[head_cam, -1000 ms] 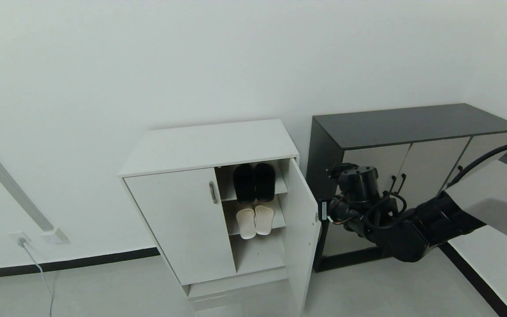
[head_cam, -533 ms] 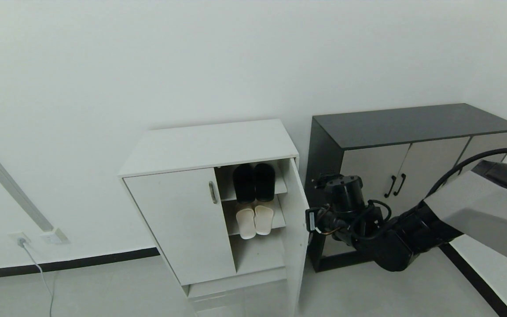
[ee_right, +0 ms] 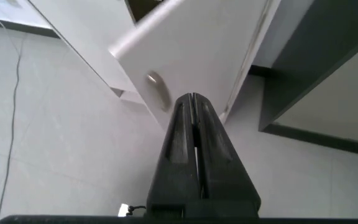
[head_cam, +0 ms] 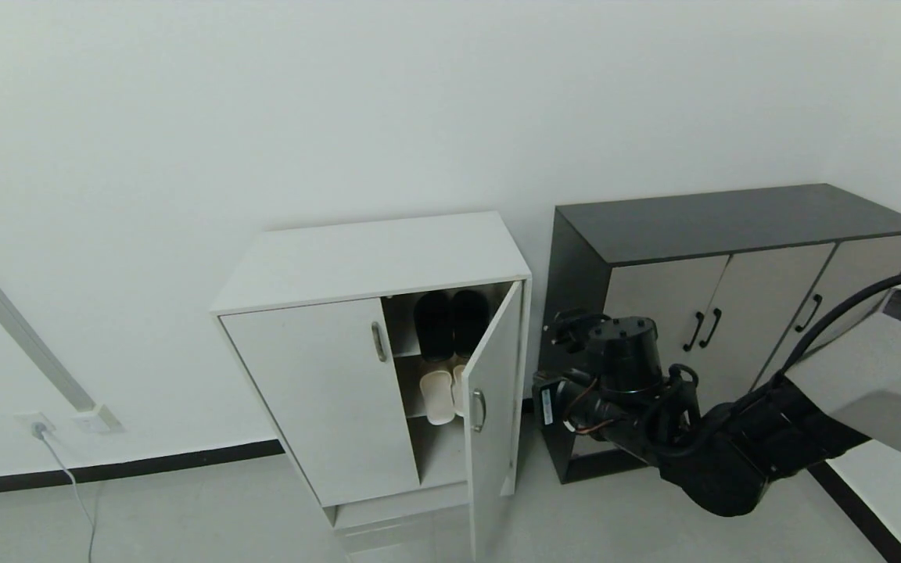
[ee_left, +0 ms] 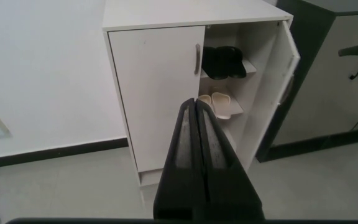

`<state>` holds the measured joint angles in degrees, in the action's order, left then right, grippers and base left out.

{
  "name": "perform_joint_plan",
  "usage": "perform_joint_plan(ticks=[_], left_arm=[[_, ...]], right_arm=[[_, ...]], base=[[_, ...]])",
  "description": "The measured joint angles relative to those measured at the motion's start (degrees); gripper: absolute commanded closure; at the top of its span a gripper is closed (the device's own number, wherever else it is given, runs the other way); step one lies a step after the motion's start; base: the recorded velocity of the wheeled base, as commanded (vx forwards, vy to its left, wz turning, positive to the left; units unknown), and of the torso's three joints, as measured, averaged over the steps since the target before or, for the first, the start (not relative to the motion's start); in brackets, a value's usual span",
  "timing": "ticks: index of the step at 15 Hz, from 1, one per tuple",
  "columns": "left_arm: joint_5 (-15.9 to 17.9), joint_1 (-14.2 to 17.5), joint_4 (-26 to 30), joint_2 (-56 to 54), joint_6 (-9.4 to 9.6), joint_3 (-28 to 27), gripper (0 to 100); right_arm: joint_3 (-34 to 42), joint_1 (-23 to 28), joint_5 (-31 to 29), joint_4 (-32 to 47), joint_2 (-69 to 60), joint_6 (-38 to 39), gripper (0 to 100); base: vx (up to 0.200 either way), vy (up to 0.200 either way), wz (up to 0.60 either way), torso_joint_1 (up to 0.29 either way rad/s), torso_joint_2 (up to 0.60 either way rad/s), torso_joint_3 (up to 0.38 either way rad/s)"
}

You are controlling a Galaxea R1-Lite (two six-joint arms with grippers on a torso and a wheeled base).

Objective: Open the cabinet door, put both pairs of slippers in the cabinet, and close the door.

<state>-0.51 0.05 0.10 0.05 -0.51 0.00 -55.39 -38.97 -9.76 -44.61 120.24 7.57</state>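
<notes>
On the floor against the wall: white two-door wooden cabinet (head_cam: pixel 372 266), left door shut. Right-hand white door (head_cam: pixel 491 367) hinged at the cabinet's right side, standing roughly half open, long axis upright. Free edge with small metal handle (head_cam: pixel 479 410) swung out toward the robot. Through the gap: pair of black slippers (head_cam: pixel 450 324) on the upper shelf, pair of cream slippers (head_cam: pixel 436 395) on the shelf below, the right cream one partly hidden behind the door. Right end effector (ee_right: pixel 194 102) with fingers pressed together, pinching nothing, close to the door's outer face on the side of the black-topped sideboard with grey doors (head_cam: pixel 732 227). Door therefore toward the robot's left from it. Cannot tell whether the tips touch the panel. Left end effector (ee_left: pixel 196 106) likewise pressed together and holding nothing, well back from the cabinet, pointing at its front. Right arm plainly the nearer. Judged: both pairs stowed, closing step in hand. Calls for a sideways push on the outer face, toward the shut door, until flush. Possible trouble: tips sliding off the free edge or catching the handle.
</notes>
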Motion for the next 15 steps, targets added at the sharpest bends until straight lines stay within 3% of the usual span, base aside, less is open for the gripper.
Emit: perform_joint_plan(ticks=[8, 15], left_arm=[[0.00, 0.05, 0.01, 0.00, 0.02, 0.00, 100], [0.00, -0.05, 0.00, 0.00, 0.00, 0.00, 100]], right_arm=[[1.51, -1.13, 0.17, -0.55, -2.12, -1.34, 100], [5.21, -0.27, -0.13, -5.27, -3.07, -4.95, 100]], base=[[0.000, 0.000, 0.60, 0.001, 0.00, 0.005], [0.000, 0.000, 0.00, 0.000, 0.00, 0.000]])
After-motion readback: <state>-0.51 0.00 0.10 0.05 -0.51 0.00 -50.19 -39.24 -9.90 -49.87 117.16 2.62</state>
